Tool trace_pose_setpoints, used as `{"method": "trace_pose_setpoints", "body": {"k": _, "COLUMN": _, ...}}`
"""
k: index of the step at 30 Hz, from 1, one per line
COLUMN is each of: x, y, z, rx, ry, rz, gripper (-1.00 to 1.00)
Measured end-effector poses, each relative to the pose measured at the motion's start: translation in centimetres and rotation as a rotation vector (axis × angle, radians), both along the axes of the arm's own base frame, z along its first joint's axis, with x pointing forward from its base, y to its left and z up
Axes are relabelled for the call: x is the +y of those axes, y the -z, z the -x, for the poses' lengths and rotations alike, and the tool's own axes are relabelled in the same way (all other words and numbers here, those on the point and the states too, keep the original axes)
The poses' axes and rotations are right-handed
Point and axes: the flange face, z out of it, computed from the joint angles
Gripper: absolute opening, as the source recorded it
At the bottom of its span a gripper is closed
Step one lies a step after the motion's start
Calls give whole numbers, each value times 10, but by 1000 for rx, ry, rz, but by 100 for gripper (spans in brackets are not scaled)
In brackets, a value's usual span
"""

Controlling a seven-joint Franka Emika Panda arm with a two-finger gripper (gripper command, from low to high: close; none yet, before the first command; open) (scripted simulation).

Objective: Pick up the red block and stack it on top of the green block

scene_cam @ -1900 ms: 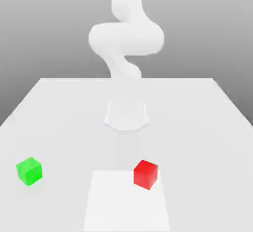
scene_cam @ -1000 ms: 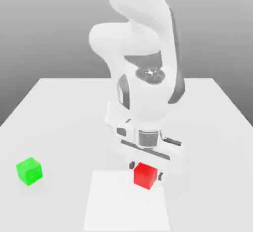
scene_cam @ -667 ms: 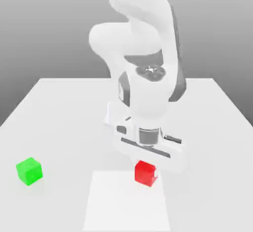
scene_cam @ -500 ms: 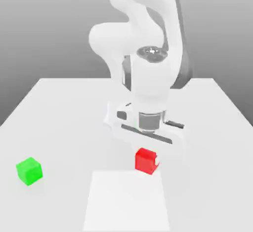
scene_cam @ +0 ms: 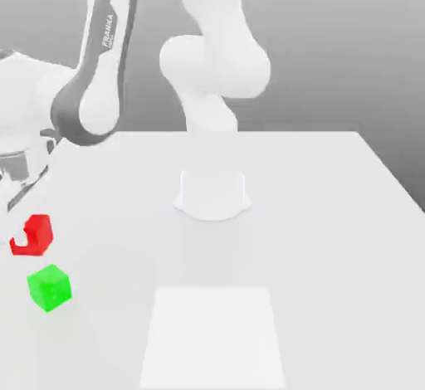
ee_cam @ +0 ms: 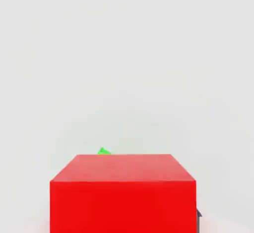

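Observation:
The red block [scene_cam: 33,236] hangs in the air at the exterior view's left, with my gripper [scene_cam: 30,232] shut on it below the white hand. It is just above the green block [scene_cam: 49,287] and a little to the exterior view's left of it; the two do not touch. The green block rests on the white table [scene_cam: 332,214]. In the hand view the red block [ee_cam: 123,192] is close and large, and a sliver of the green block [ee_cam: 103,151] peeks out past its far edge.
The arm's round white base [scene_cam: 212,194] stands at the table's middle. A lighter square patch [scene_cam: 212,334] marks the table's front centre. My arm reaches across from the base towards the exterior view's left edge.
My gripper has lifted the red block from the light patch's back right corner and carried it to the exterior view's left, until it hangs over the green block. The green block has not moved.

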Motion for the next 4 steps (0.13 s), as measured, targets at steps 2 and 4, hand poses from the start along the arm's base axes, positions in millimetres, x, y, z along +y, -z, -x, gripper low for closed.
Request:
{"method": "trace_pose_setpoints", "body": {"k": 2, "x": 1, "y": 11, "z": 0, "rx": 1, "ry": -1, "rz": 1, "gripper": 100}}
{"method": "trace_pose_setpoints", "body": {"k": 4, "x": 1, "y": 11, "z": 0, "rx": 1, "ry": -1, "rz": 1, "gripper": 100}}
